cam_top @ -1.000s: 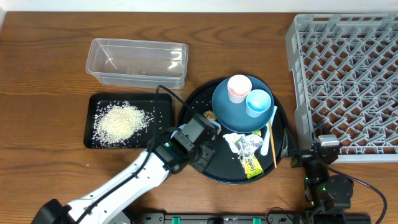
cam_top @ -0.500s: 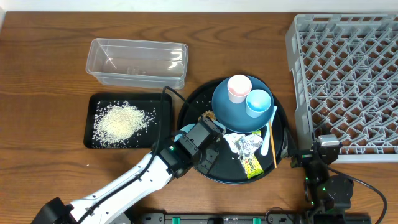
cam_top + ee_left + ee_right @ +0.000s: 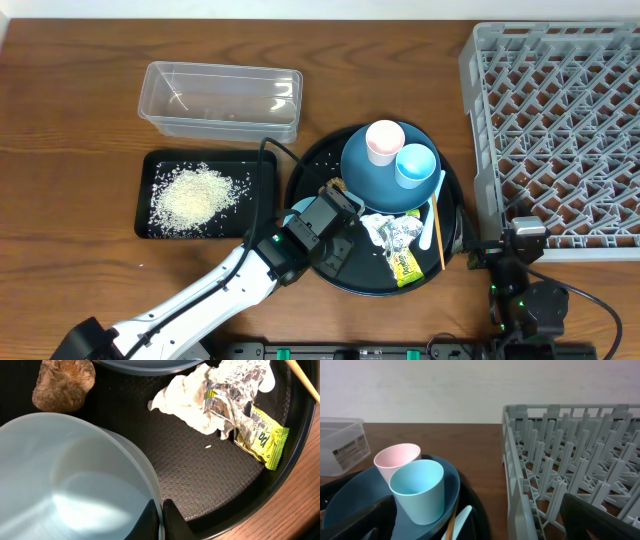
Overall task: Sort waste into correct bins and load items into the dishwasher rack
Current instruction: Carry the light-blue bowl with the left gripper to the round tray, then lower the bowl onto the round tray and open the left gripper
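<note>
Has carried the left gripper (image 3: pixel 161 517) slightly rightward, farther over the round black tray (image 3: pixel 200 475), since a second ago; hardly differs from half a second back. Reaches diagonally up from the overhead frame's lower left. Pinches the rim of the light blue bowl (image 3: pixel 65 475), lower left in the wrist view, near the brown lump (image 3: pixel 62 385). Keeps the right gripper (image 3: pixel 477 520) spread wide at lower right, beside the dishwasher rack (image 3: pixel 560 120).
</note>
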Robot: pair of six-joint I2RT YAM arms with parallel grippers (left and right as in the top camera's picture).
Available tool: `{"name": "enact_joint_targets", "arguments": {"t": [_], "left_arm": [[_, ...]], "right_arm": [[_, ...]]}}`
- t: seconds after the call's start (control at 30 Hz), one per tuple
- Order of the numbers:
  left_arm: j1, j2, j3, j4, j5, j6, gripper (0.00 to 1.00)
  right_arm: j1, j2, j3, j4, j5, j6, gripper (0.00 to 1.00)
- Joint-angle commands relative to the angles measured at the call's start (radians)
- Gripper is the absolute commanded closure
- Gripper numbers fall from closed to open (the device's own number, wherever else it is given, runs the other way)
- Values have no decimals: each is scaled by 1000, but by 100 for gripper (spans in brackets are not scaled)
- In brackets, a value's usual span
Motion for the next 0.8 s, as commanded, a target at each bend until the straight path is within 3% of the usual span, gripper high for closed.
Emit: {"name": "enact_joint_targets", "arguments": {"t": [0.0, 0.77], "left_arm": [[-3, 6, 1, 5, -15, -13, 94], [-45, 10, 1, 20, -16, -13, 94]], "right_arm": [[-7, 0, -3, -2, 7, -11, 1], [-7, 0, -3, -2, 7, -11, 1]]}}
